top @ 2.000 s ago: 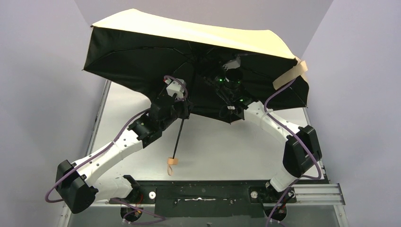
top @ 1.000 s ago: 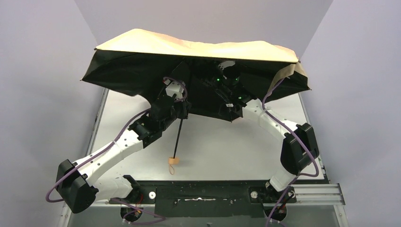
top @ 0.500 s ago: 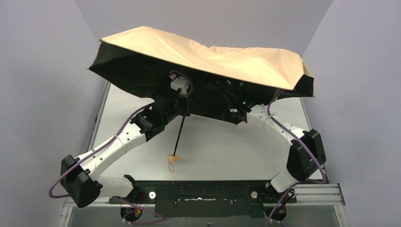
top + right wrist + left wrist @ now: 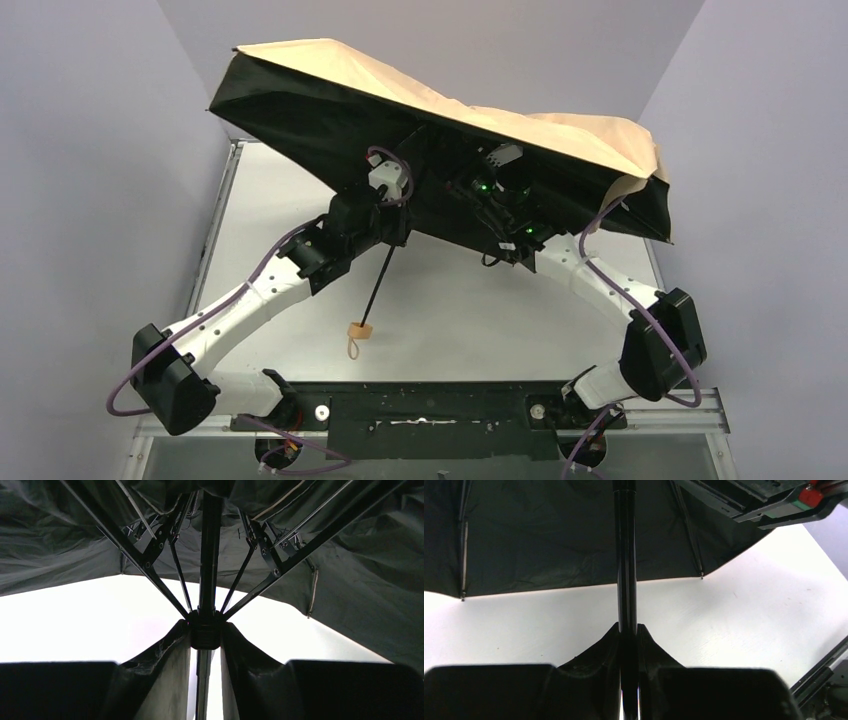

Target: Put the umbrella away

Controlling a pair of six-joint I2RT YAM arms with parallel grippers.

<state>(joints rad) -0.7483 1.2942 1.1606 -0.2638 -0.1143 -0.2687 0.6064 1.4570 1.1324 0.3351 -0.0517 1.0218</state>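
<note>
While raised | left end effector (image 4: 628, 630) clamps umbrella (image 4: 480, 120) shaft (image 4: 625, 555) | right end effector (image 4: 205, 626) clamps runner (image 4: 205, 636)

No legible text, label, brand, number or sign is to be found in any view.

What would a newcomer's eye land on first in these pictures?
A spread umbrella, tan above and black beneath, tilts over the far table. The left gripper clamps its thin black shaft and the right gripper grips the collar where ribs meet; its tan handle hangs low toward the near edge.
</note>
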